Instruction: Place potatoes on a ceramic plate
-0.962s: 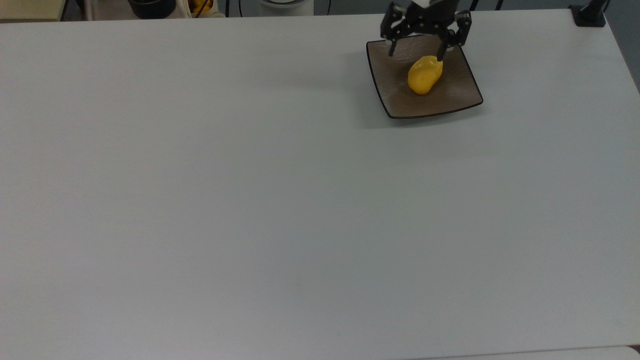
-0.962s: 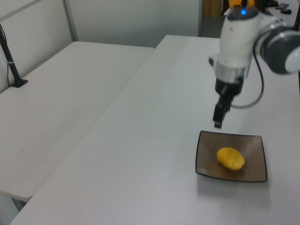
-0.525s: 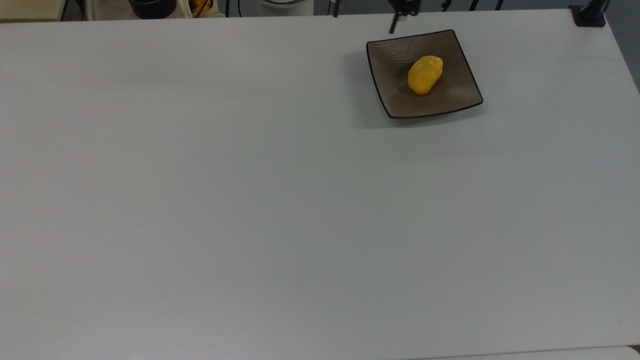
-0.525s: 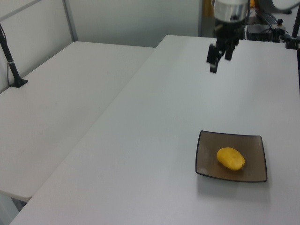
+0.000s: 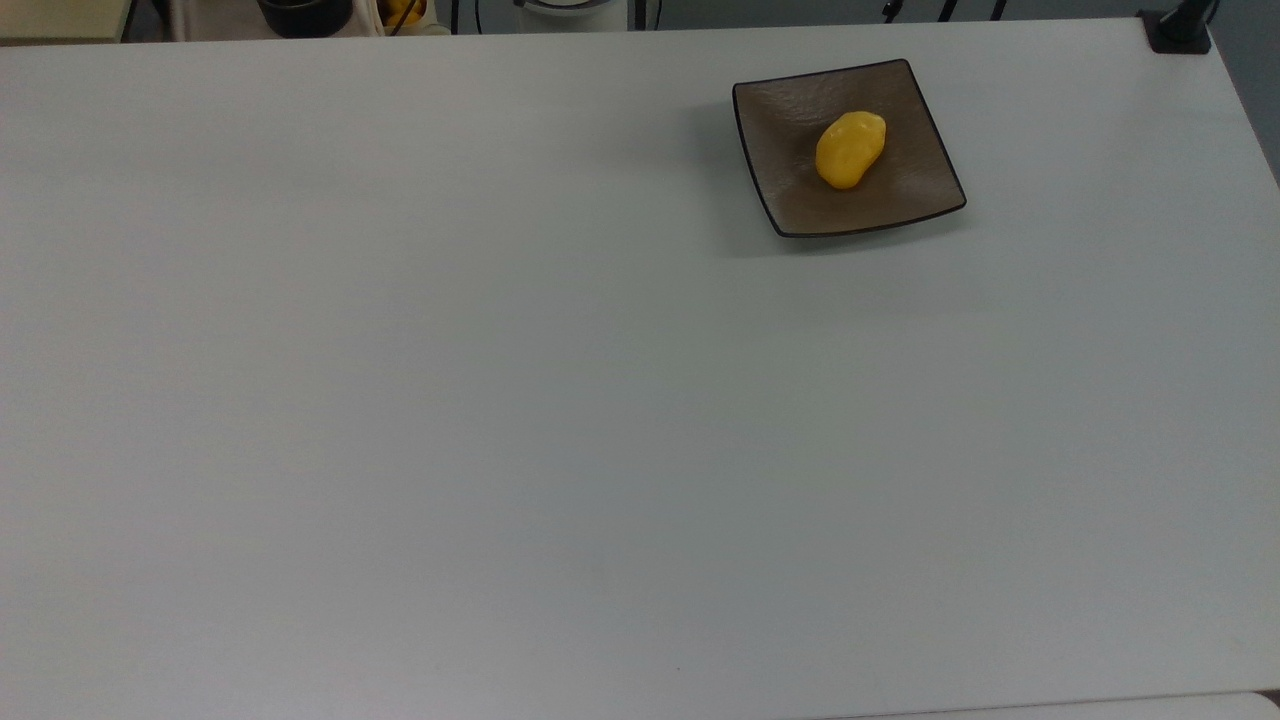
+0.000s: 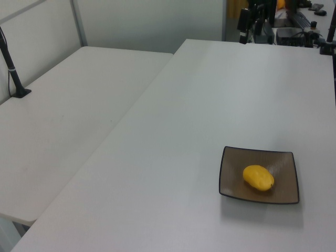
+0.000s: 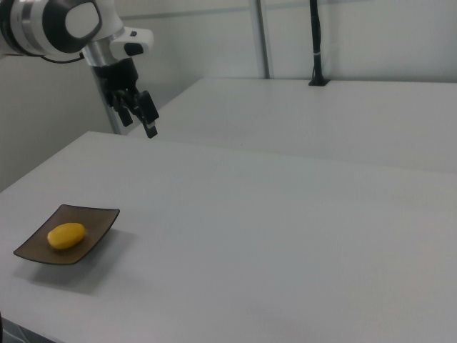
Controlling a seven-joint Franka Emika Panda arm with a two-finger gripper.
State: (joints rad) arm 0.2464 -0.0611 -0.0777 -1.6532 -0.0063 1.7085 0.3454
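Potato (image 5: 850, 149): the single yellow lump lies on the ceramic plate (image 5: 790, 200), a little off the middle toward the top view's right, resting on the plate's brown floor and clear of its dark rim. The left view (image 6: 258, 177) and the right view (image 7: 66, 236) agree: it lies flat, and nothing is in contact with it. The plate sits on the white surface (image 5: 560, 420), near the far edge in the top view.

What has changed in the last second is the arm. A second ago the claw hung well above the plate, fingers spread, one tip overlapping the potato only in the top view. Half a second ago it had already lifted off toward the back of the surface. Now the claw (image 7: 138, 113) is high and well apart from the plate, over the surface's far edge in the right view; in the left view it appears at the top (image 6: 251, 22) beyond the surface's far end. The potato has not shifted on the plate through any of this.

That reads as a finished placement followed by a retreat: the task looks done, with no other potato to be seen on the surface.

The claw holds nothing and touches nothing. In the right view its dark fingers look parted, with a gap between them, so I judge it open and empty.
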